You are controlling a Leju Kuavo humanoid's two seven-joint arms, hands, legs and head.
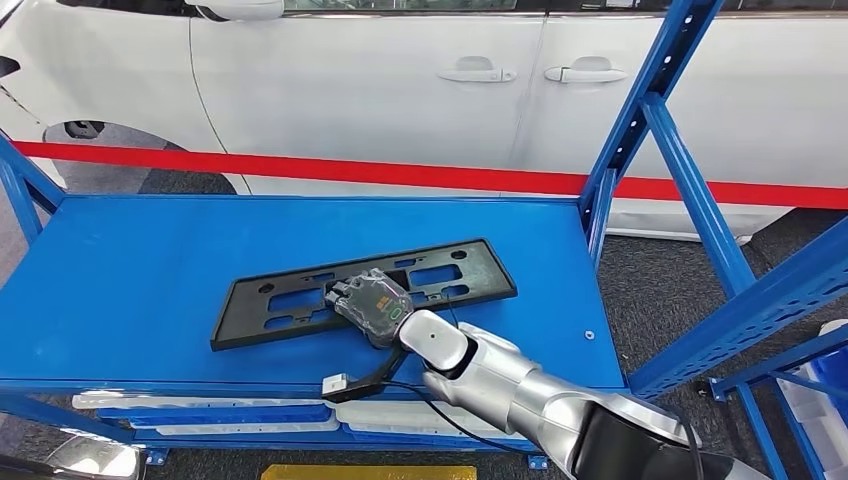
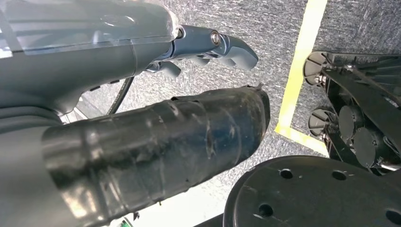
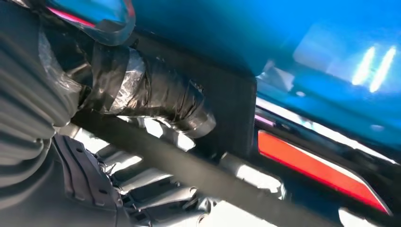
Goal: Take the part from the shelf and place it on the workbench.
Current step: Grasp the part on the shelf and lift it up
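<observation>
Part: a flat black plastic frame (image 1: 365,291), long and rectangular with cut-out slots, lies flat on the blue shelf board (image 1: 150,270). It sits toward the board's front edge, right of the middle, turned slightly so its right end points toward the back right corner.

Right hand: the right hand (image 1: 372,305) rests on the middle of the frame, its grey back facing up and a green ring mark showing on it. In the right wrist view the tape-wrapped thumb (image 3: 156,99) lies against the dark frame (image 3: 231,113) and the lighter fingers (image 3: 156,189) sit under a black bar of it, so the hand grips the frame.

Right arm: the silver arm (image 1: 520,390) reaches in across the front edge of the board, near its right end. The right wrist camera, a small white box on a black bracket, hangs just off the front edge.

Left hand: the left hand (image 2: 156,137) hangs over grey floor (image 2: 265,23), its dark taped thumb apart from the grey fingers (image 2: 222,45), nothing in it.

Shelf frame: blue perforated uprights (image 1: 640,110) rise at the back right corner.

Lower level: white flat pieces (image 1: 230,415) lie below the board's front edge.

Behind: a white car (image 1: 400,80) stands beyond a red strip (image 1: 300,170).

Floor: a yellow line (image 2: 302,61) crosses it.
</observation>
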